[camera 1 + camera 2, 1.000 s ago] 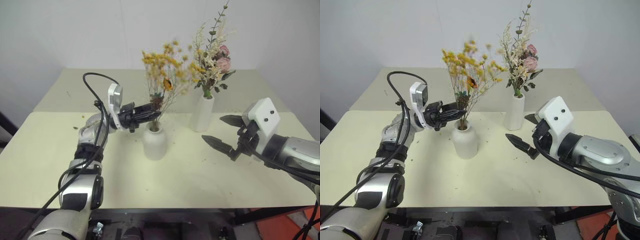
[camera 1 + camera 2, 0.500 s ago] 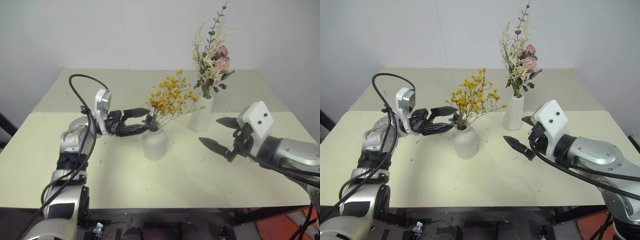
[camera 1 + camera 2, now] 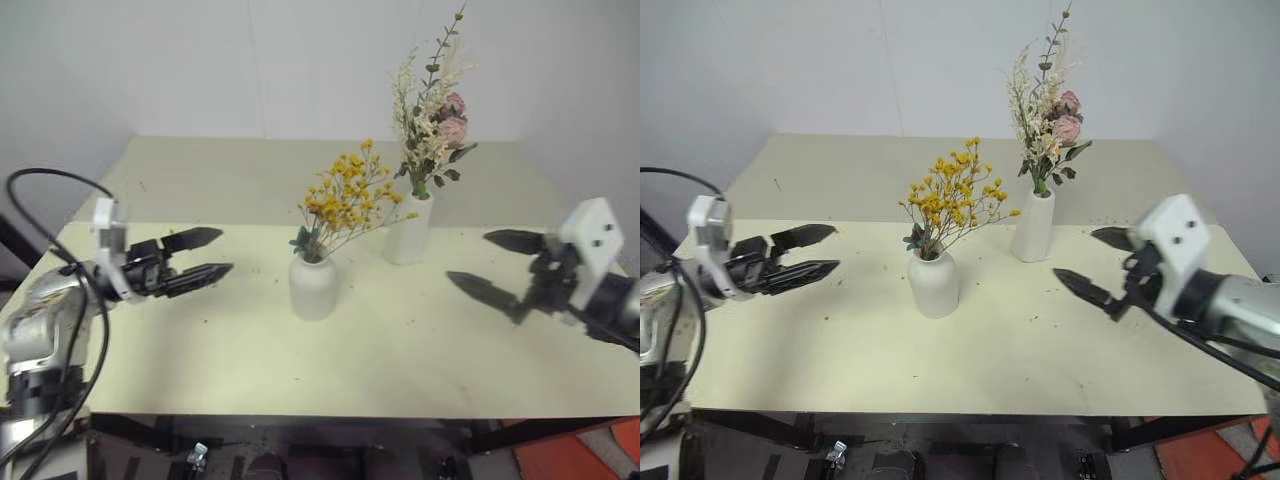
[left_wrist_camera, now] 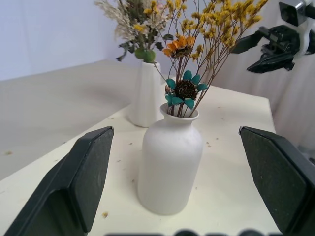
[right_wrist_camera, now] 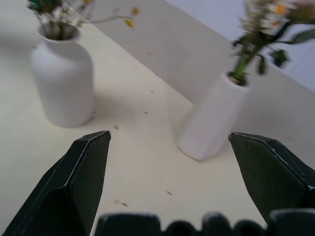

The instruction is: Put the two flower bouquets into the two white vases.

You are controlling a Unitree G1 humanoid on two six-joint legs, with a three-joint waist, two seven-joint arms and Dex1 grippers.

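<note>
A yellow-orange bouquet (image 3: 346, 196) stands in the short rounded white vase (image 3: 312, 287) at the table's middle. The cream, pink and green bouquet (image 3: 431, 108) stands upright in the taller slim white vase (image 3: 409, 230) behind and to its right. My left gripper (image 3: 205, 254) is open and empty, well to the left of the short vase (image 4: 170, 163) and pointing toward it. My right gripper (image 3: 494, 265) is open and empty at the table's right side, apart from the tall vase (image 5: 211, 117).
The cream table (image 3: 380, 350) carries small scattered flower crumbs. A second table surface (image 3: 240, 175) continues behind, up to a white wall. A black cable (image 3: 45, 180) loops over my left arm.
The left gripper let go of the yellow bouquet's stems, opened and drew back to the left. The bouquet settled into the short vase, leaning right. The right gripper pulled back to the right.
</note>
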